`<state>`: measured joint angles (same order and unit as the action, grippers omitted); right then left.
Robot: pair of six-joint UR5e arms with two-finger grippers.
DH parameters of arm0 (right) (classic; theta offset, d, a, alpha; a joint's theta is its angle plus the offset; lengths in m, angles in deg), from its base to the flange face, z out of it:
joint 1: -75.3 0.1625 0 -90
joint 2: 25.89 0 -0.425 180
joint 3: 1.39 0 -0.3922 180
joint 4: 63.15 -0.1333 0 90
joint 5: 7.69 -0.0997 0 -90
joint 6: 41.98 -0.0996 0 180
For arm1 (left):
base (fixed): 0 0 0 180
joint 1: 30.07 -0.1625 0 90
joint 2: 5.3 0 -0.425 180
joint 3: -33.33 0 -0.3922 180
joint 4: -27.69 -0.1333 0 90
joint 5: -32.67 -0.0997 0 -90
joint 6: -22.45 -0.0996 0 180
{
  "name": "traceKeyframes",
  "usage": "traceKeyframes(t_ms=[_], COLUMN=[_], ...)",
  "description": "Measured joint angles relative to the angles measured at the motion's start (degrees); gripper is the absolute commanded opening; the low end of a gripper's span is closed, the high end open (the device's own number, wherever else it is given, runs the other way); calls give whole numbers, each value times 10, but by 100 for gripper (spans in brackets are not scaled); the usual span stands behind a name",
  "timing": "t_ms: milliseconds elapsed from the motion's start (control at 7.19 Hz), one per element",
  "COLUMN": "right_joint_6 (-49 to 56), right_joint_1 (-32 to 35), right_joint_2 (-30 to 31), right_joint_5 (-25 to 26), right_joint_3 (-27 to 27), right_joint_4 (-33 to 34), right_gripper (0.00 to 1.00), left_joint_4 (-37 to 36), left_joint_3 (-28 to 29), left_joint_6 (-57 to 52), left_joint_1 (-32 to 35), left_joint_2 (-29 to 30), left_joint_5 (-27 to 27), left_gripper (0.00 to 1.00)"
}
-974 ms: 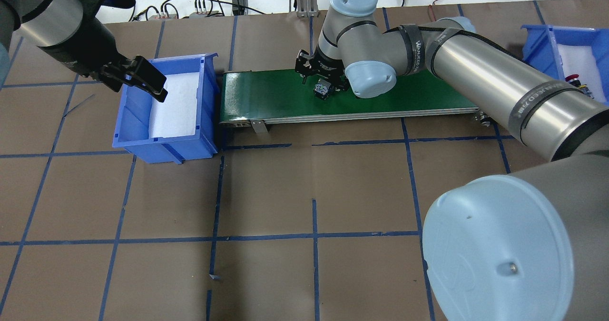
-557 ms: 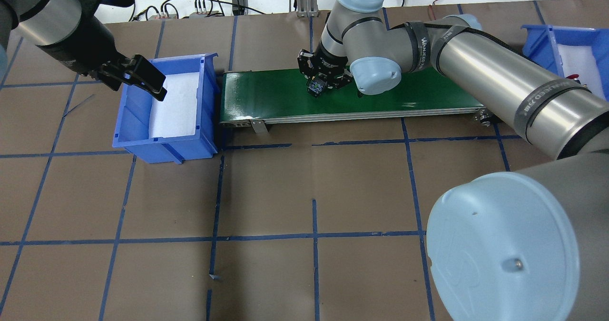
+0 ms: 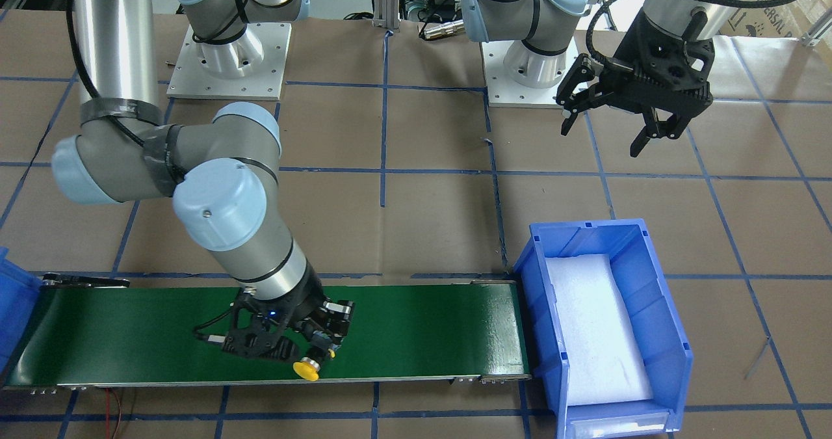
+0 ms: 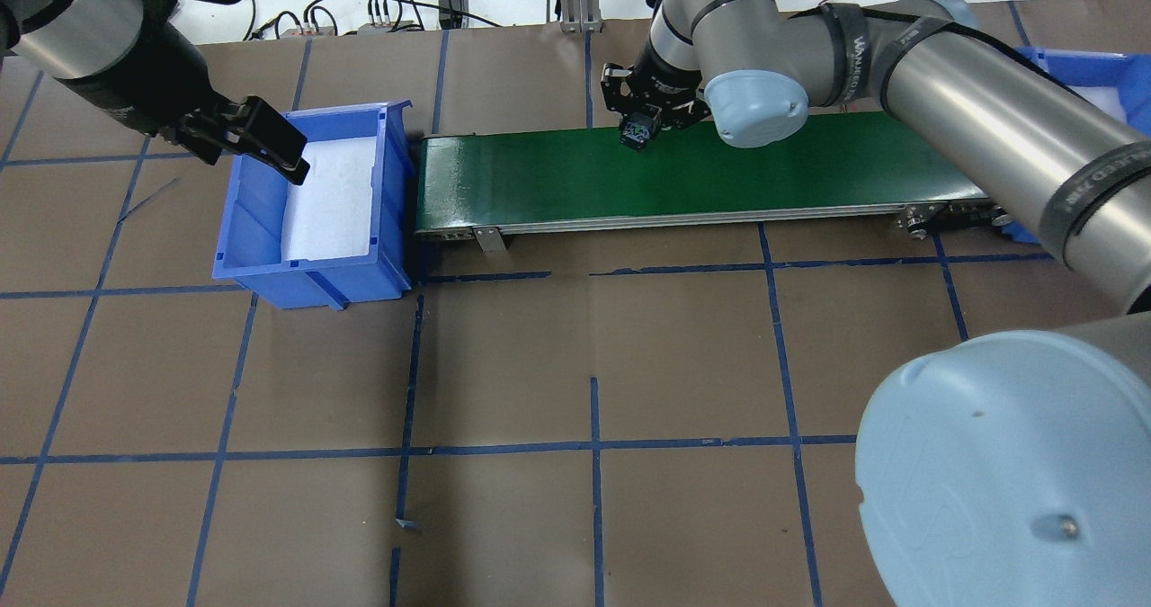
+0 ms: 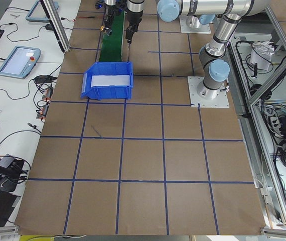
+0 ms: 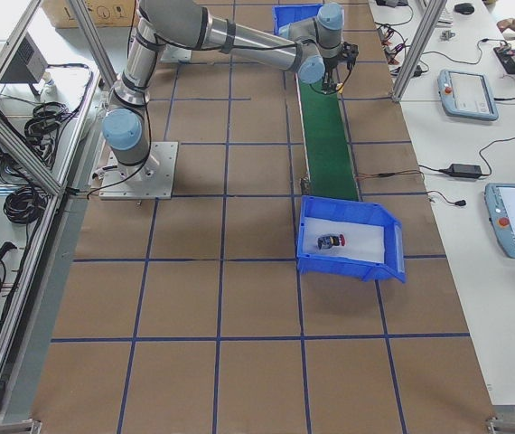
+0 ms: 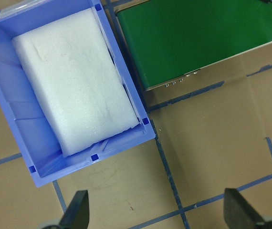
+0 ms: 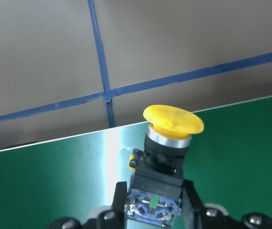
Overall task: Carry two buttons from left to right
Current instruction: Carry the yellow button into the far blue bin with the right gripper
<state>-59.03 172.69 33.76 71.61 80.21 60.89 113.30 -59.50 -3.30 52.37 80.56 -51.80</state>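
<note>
Right gripper point(image 4: 637, 130), clamped on yellow button point(image 8: 164, 148), has lifted off belt point(image 4: 764, 171); overhanging cap may lever it loose. Left gripper point(image 3: 601, 141) spread, empty.

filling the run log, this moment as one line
right hand: shut on yellow button over belt | left hand: open near left bin | red button: in right bin

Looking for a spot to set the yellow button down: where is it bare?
Green belt is bare from the right gripper, holding the yellow button, to the empty blue bin; that bin's white foam is bare too. Crowded: the other bin holds a red button.
</note>
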Motion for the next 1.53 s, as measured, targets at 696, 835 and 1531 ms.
traceKeyframes(t_ms=[696,835,1531], right_joint_6=[422,484,644], right_joint_1=[-261,-312,-416], right_joint_2=[53,54,33], right_joint_5=[19,35,93], right_joint_3=[-2,-4,-93], right_joint_4=[-158,-174,-247], right_gripper=[7,7,7], left_joint_4=[1,-1,-3], left_joint_3=[1,-2,-9], left_joint_6=[-2,-2,0], left_joint_1=[-2,-4,-4], left_joint_2=[-5,-1,3], left_joint_5=[3,4,2], left_gripper=[100,100,100])
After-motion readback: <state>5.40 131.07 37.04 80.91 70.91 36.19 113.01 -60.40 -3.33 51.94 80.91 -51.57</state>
